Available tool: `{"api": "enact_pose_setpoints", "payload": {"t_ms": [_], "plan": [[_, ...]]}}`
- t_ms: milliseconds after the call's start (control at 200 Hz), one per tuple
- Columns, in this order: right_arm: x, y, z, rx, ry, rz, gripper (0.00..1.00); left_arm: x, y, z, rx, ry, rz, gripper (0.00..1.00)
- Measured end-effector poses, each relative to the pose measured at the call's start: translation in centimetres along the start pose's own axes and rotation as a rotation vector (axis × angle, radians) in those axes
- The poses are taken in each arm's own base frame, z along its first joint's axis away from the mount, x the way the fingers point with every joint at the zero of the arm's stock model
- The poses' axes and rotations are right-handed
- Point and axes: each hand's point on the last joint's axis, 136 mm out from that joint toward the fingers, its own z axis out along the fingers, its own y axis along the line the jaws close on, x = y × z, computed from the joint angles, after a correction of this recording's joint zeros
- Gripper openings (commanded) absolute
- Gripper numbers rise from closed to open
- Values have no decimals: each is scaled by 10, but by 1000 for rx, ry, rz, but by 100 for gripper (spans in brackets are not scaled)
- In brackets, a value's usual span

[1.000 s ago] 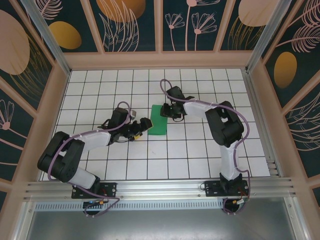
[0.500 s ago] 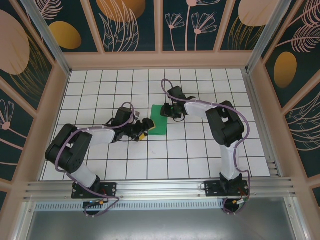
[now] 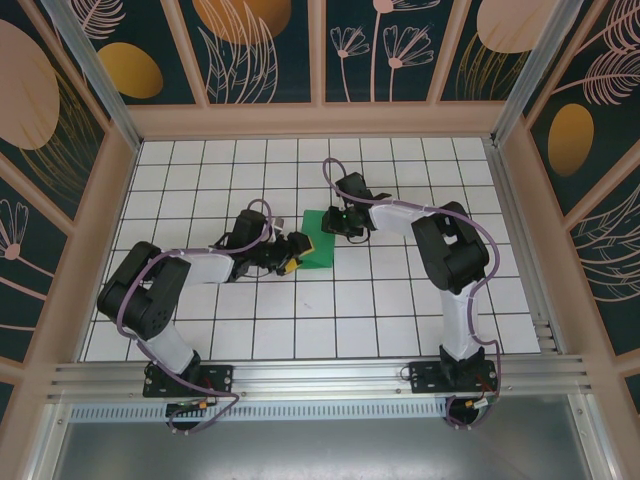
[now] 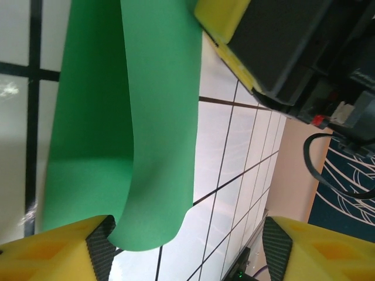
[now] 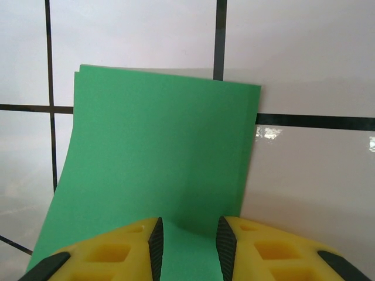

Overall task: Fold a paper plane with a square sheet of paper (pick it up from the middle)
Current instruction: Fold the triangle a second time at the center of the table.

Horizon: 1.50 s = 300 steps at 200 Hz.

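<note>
The bright green paper sheet (image 3: 320,250) looks floppy; pinch its loose edge. Left end effector (image 4: 187,241) gapes wide; right end effector (image 5: 188,235) narrow, grip unclear.

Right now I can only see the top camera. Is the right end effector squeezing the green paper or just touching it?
Observer: On the right wrist camera, the right end effector has its yellow fingers a little apart. The paper edge lies flat in the gap and does not look squeezed.
Operator: Is the paper just one layer?
Observer: No, two. Its far left corner shows two edges, slightly offset.
Operator: What about the left side?
Observer: On the left wrist camera, the left end effector is wide open. The paper's upper layer bulges there instead of lying flat.
</note>
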Motion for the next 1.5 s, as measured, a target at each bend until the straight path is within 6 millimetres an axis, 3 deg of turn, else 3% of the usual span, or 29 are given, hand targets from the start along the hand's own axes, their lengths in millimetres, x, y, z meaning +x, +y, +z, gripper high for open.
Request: {"api": "enact_pose_setpoints", "payload": {"t_ms": [746,1061,1501], "plan": [[0,0,1,-4,-6,-2,33,-4,-22,-10,46,-33,62,69],[0,-1,1,-4,-7,-2,33,-6,-44,-21,99,-62,115,65],[0,-1,1,-4,-7,-2,33,-6,-49,-23,133,-77,143,66]]}}
